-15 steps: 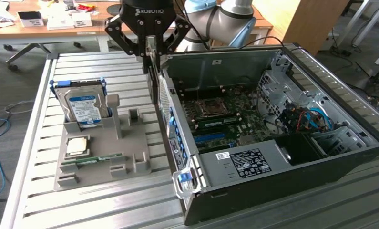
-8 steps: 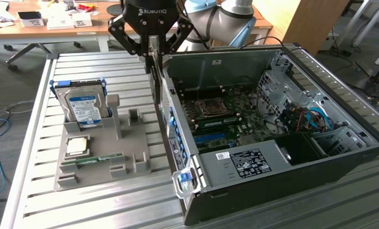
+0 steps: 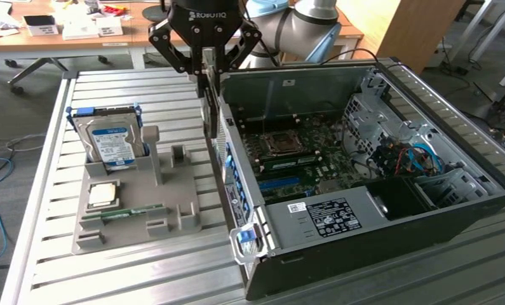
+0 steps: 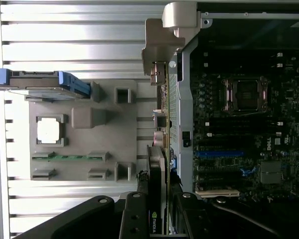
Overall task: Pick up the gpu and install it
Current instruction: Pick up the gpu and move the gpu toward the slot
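We see the robot's claw [image 3: 208, 68] closed narrowly on the gpu [image 3: 209, 108], gripping the card by its upper edge so that it hangs upright and edge-on in the air. It hangs toward the far edge of the slatted metal tabletop [image 3: 150, 273], over the strip between a grey fixture tray [image 3: 180, 184] and an open computer case [image 3: 363, 241]. In the wrist view the gpu [image 4: 157, 164] runs along the outside of the case wall, just beside it; we cannot tell whether they touch. The tray, toward the exterior view's left edge of the tabletop, holds a hard drive [image 3: 110, 141] standing upright, a processor chip [image 3: 102, 194] and a RAM stick [image 3: 121, 213]. The case lies on its side toward the exterior view's right edge, with its motherboard [image 3: 320, 165] exposed and a blue expansion slot [image 3: 282, 185] free. We judge the pick-up done and the carry to the case under way, with installation not yet begun. Seating the card calls for lifting it over the case wall, lining its connector edge up with the slot, aiming its bracket at the wall's opening, and pressing straight down.
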Robot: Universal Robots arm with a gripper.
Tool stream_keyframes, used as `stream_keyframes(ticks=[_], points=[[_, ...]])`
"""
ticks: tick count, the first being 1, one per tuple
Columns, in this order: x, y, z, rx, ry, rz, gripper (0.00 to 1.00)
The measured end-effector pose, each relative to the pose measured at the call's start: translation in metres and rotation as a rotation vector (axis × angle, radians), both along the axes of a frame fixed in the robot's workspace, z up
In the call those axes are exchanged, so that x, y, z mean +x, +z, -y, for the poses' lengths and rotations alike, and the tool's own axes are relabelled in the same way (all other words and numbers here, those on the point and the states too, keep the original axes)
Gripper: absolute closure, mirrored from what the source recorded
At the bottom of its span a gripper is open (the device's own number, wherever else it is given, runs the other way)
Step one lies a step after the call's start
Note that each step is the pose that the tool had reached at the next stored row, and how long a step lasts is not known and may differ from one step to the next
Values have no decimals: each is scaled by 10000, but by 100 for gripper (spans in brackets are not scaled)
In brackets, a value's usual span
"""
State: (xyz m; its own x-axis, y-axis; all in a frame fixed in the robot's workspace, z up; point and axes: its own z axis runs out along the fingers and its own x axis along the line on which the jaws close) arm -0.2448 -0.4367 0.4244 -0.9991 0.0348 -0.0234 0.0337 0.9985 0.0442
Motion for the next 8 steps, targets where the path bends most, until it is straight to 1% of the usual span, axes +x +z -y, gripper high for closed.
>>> stream_keyframes(ticks=[8], points=[[39, 0, 0, 0, 0, 0, 73]])
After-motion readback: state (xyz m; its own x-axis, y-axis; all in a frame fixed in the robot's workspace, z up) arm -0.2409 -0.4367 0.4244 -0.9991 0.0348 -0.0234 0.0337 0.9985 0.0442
